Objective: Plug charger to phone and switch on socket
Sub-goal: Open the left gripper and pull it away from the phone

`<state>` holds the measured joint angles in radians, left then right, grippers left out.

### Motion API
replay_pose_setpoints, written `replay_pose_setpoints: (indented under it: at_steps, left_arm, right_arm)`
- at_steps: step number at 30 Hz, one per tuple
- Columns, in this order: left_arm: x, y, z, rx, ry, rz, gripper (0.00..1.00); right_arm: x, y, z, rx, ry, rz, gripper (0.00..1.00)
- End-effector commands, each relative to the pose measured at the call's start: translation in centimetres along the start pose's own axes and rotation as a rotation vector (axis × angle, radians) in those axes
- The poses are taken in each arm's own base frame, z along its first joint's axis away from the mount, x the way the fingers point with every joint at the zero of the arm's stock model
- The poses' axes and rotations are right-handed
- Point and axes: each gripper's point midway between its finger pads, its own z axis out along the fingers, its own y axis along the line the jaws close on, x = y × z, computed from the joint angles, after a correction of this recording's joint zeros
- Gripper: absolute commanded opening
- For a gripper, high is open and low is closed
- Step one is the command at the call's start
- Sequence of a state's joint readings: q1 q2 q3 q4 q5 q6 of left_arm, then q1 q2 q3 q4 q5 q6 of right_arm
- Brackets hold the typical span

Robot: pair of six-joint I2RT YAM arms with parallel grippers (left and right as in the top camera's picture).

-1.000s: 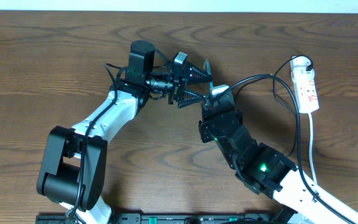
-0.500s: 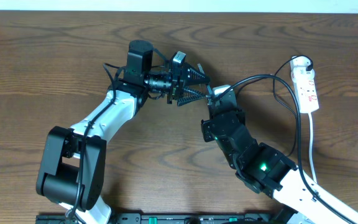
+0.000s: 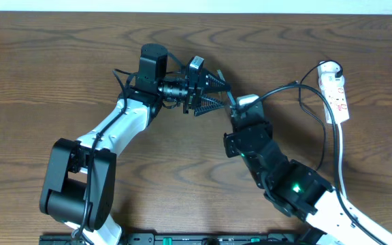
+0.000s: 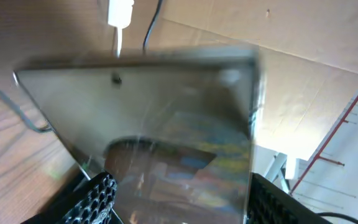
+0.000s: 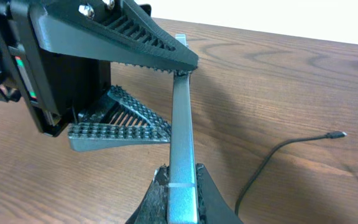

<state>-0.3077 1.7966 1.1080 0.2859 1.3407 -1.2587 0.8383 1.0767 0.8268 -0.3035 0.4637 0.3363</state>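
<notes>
The phone [image 5: 182, 124] is seen edge-on in the right wrist view, held up off the table. My right gripper [image 5: 182, 186] is shut on its near end. In the left wrist view its glossy face [image 4: 166, 112] fills the middle of the frame. My left gripper [image 3: 218, 93] is open, its fingers spread beside the phone's far part, with the upper fingertip partway along the phone. The charger's thin black cable [image 3: 284, 87] runs from its black plug on the white socket [image 3: 337, 92] at the right. Its small tip [image 5: 335, 134] lies free on the table. In the overhead view the phone is mostly hidden between the grippers.
The socket's white cord [image 3: 341, 156] trails towards the front right. The cable loops over the wood table [image 3: 60, 75] between the right arm and the socket. Both arms meet near the table's middle.
My left gripper's fingers have narrowed a little. My right gripper has shifted slightly to the right.
</notes>
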Motion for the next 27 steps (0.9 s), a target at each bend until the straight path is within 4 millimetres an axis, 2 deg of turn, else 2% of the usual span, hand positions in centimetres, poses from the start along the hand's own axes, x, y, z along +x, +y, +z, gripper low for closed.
replay_pose_setpoints:
  at_steps: [1,5,8,13,16,21,27]
  left_arm:
    - [-0.5,-2.7,-1.2,0.040,-0.042,0.130,0.67]
    - [-1.5,-4.2,-2.7,0.076,-0.088,0.244,0.67]
    - [-2.2,-4.6,-3.9,0.086,-0.118,0.268,0.67]
    - [-3.0,-4.8,-5.9,0.096,-0.151,0.284,0.67]
    - [-2.9,-5.6,-6.4,0.111,-0.151,0.349,0.67]
    - [-1.2,-9.8,-6.5,0.156,-0.189,0.536,0.67]
    - [3.1,-15.8,-7.9,0.201,-0.266,0.795,0.67]
  right_arm:
    - [-1.7,-1.7,-1.9,0.018,-0.049,0.151,0.01]
    - [-1.2,-4.2,-3.3,0.065,-0.033,0.280,0.01]
    - [-0.9,-5.4,-4.7,0.082,-0.028,0.357,0.01]
    - [-0.6,-6.1,-7.4,0.048,-0.036,0.415,0.01]
    - [-0.5,-6.1,-8.7,0.008,-0.034,0.458,0.01]
    - [0.6,-6.6,-10.0,-0.001,-0.009,0.554,0.01]
    - [1.9,-6.3,-10.4,-0.023,0.051,0.615,0.01]
